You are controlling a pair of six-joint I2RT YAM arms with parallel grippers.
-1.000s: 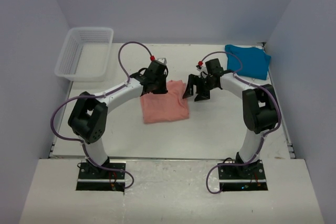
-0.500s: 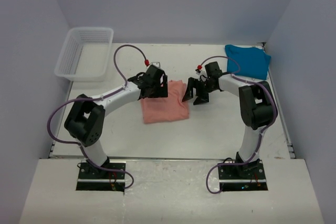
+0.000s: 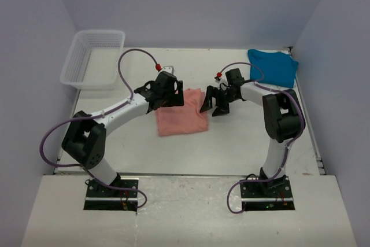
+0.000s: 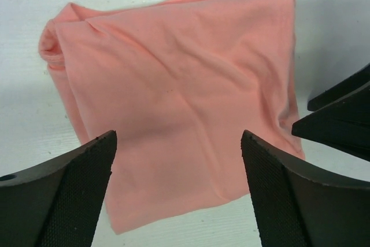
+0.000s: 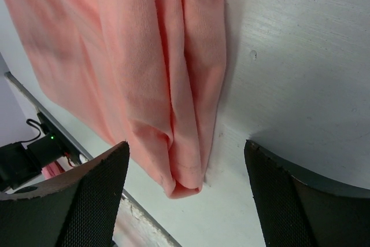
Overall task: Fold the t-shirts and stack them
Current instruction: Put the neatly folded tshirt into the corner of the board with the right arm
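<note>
The salmon-pink t-shirt (image 3: 181,118) lies folded into a rough square in the middle of the table. My left gripper (image 3: 171,101) hangs open over its far left corner, and in the left wrist view the pink t-shirt (image 4: 173,96) fills the space beyond the empty left gripper (image 4: 178,143). My right gripper (image 3: 213,104) stands open at the shirt's right edge. In the right wrist view the right gripper (image 5: 186,148) straddles a folded edge of the pink t-shirt (image 5: 133,56) without touching it. The teal-blue t-shirt (image 3: 273,67) lies folded at the back right.
A white mesh basket (image 3: 93,59) stands at the back left corner of the table. The right gripper's black fingers (image 4: 341,114) show at the right edge of the left wrist view. Walls close the table in on three sides.
My left gripper has opened above the pink t-shirt, and the left arm's elbow has swung out to the left. The right arm has barely moved.
</note>
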